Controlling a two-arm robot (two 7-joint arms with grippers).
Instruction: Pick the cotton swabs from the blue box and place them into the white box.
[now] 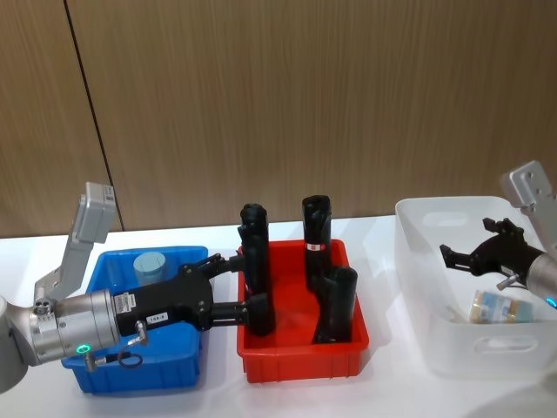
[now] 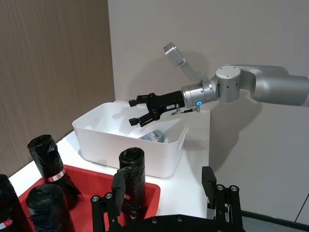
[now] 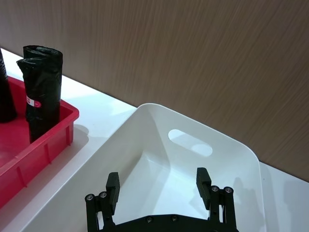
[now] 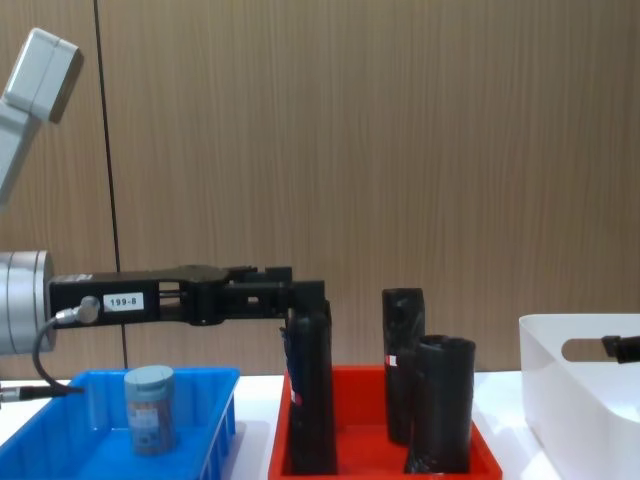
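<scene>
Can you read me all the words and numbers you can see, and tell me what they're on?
"199-8": white label on the left gripper.
Red-and-white bands on the black rolls: too small to read.
Print on the cotton swabs jar in the white box: too blurred to read.

Bright, even indoor light casts soft shadows beside the red bin point(image 3: 46, 142).

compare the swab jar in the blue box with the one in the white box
Pose: the cotton swab jar in the blue box stands upright, lid on top; the jar in the white box lies on its side. Place: the first sits near its bin's back wall; the second is below the open right gripper. Both are small cylindrical jars.
</scene>
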